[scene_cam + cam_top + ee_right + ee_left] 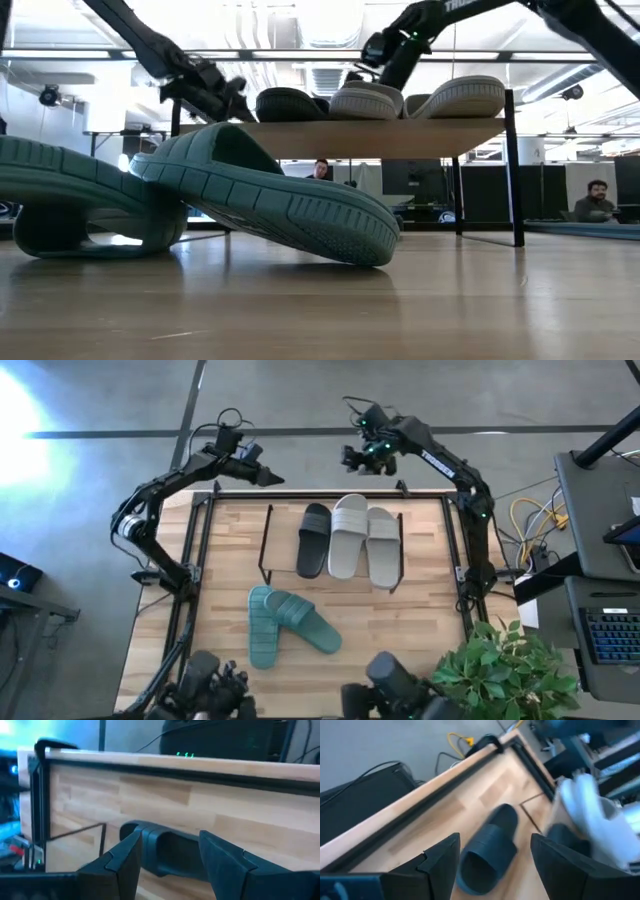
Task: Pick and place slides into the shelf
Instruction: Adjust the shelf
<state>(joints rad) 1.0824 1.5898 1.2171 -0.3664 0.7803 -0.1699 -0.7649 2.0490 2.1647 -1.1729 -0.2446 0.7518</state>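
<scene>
High view: three slides on the shelf (268,550), both grippers empty, fingers part open, upper frame; teal pair (285,623) looks next, needing a reach to lower centre.

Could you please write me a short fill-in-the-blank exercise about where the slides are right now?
1. On the shelf lie one black slide and two ___ slides.
2. The two teal slides lie on the ___, in front of the shelf.
3. The number of slides on the shelf is ___.
4. Left claw and right claw hold ___.

Answers: white; table; three; nothing
</scene>
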